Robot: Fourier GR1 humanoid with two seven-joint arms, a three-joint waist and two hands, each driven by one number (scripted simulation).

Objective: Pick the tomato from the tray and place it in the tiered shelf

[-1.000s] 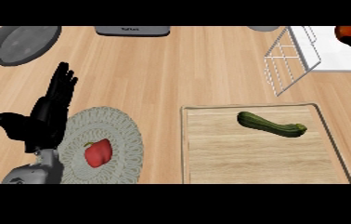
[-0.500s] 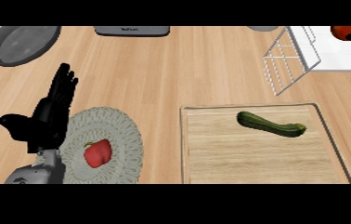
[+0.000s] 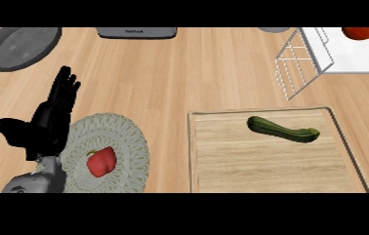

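The robot's left hand [image 3: 45,124] stands open at the counter's [image 3: 187,78] left edge, fingers straight and pointing up the view, just beside a round woven mat [image 3: 119,134] bearing a red pepper [image 3: 101,161]; to the right, a wooden tray [image 3: 267,163] holds a dark green zucchini [image 3: 281,128] near its upper edge. Along the far side sit a grey round pan [image 3: 25,46] at left and a dark flat appliance [image 3: 137,32] near the middle; a white wire tiered shelf [image 3: 302,61] stands at upper right, a tomato [image 3: 357,32] showing red at its far corner.
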